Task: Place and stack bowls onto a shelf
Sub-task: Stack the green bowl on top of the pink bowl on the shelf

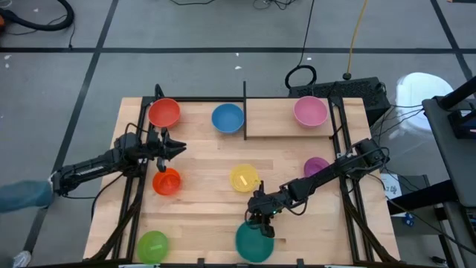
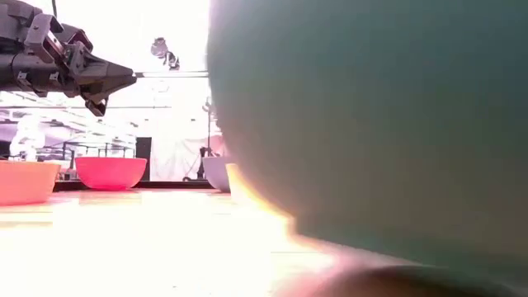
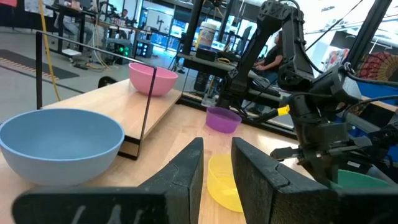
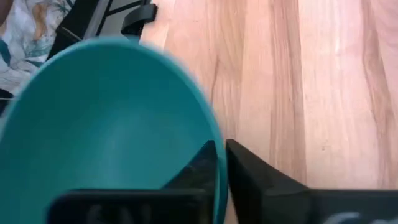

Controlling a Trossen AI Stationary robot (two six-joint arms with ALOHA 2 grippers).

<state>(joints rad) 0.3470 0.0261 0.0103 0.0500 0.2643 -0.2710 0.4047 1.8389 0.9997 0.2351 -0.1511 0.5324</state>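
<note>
The shelf (image 1: 286, 125) is lying flat at the table's far edge, a pale board with thin black bars. The pink bowl (image 1: 310, 111) is sitting upright on it. The blue bowl (image 1: 227, 117) is resting just beside its left end, the red bowl (image 1: 164, 113) farther left. The orange bowl (image 1: 166, 181), yellow bowl (image 1: 244, 179) and purple bowl (image 1: 315, 166) are standing mid-table. The green bowl (image 1: 152, 246) is sitting at the near left, and the teal bowl (image 1: 254, 242), rim pinched between dark fingers, at the near edge.

No text, label, brand, number or sign can be read in any of the views; nothing legible stands on the bowls, the shelf, the arms or the things in the room behind.
</note>
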